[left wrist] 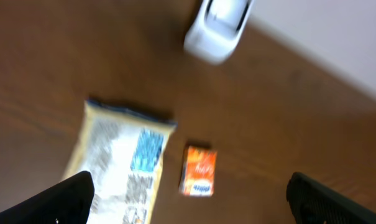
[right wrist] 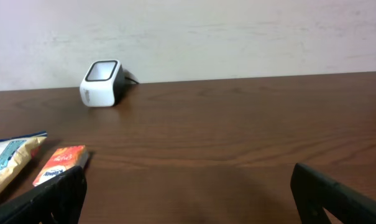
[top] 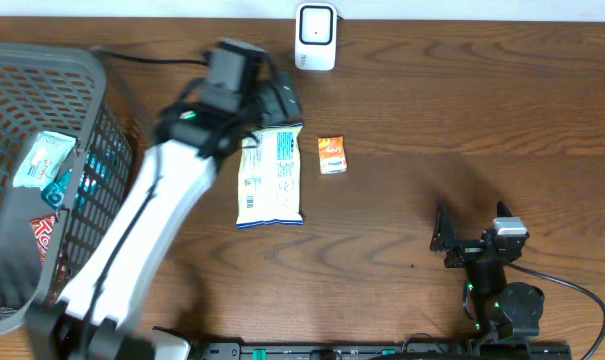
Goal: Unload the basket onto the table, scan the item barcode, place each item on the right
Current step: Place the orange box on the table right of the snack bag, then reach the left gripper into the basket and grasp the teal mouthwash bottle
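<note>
1. Where the left arm reaches over the desk (top: 462,120), we see the left gripper (left wrist: 197,198) w/ fingers spread wide and nothing between them: open, holding nothing.
2. The snack bag (top: 270,175), white w/ blue print, lies flat on the desk, long side running front to back. In the overhead view the left gripper covers its far left corner. We can't tell if they touch.
3. The bag's print is too blurred in the left wrist view and too small from overhead, so we can't pick out a barcode.
4. A small orange packet (top: 331,155) lies just right of the bag's far end, apart from it.
5. The white scanner (top: 315,37) stands at the desk's far edge, beyond bag and packet and touching neither.
6. The right gripper (right wrist: 194,199) sits low over the near right part of the desk, fingers wide apart and empty, well apart from the bag.
7. A grey basket (top: 52,55) stands at the left edge of the desk. Inside are several packets, incl. a teal-and-white one (top: 44,160) and a red one (top: 42,235).
</note>
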`<state>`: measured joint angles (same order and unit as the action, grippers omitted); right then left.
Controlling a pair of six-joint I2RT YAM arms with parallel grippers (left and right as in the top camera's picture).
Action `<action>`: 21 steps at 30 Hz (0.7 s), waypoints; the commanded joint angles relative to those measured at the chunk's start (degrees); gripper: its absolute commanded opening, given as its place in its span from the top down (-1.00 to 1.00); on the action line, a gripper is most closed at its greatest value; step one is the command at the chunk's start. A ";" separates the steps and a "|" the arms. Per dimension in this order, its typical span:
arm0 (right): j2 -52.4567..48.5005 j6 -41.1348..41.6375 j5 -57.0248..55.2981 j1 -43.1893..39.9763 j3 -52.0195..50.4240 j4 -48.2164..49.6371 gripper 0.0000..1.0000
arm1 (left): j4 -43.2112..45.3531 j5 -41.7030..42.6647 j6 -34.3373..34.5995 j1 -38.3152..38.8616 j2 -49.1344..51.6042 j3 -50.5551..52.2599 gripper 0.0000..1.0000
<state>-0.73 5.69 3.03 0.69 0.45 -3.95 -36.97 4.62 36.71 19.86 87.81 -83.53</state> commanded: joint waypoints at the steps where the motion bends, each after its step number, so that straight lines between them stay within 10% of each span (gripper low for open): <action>1: 0.31 0.68 -0.09 0.44 -0.13 -0.13 -0.98 | -0.04 -0.13 -6.45 -5.40 -8.07 -2.34 -0.97; 21: 0.28 0.68 -0.09 0.44 -0.13 -0.13 -0.98 | -21.31 7.10 -5.73 -55.21 -10.47 -6.54 -0.96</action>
<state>-0.73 5.69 3.03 0.69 0.45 -3.97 -56.95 6.83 30.17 -31.62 75.13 -90.50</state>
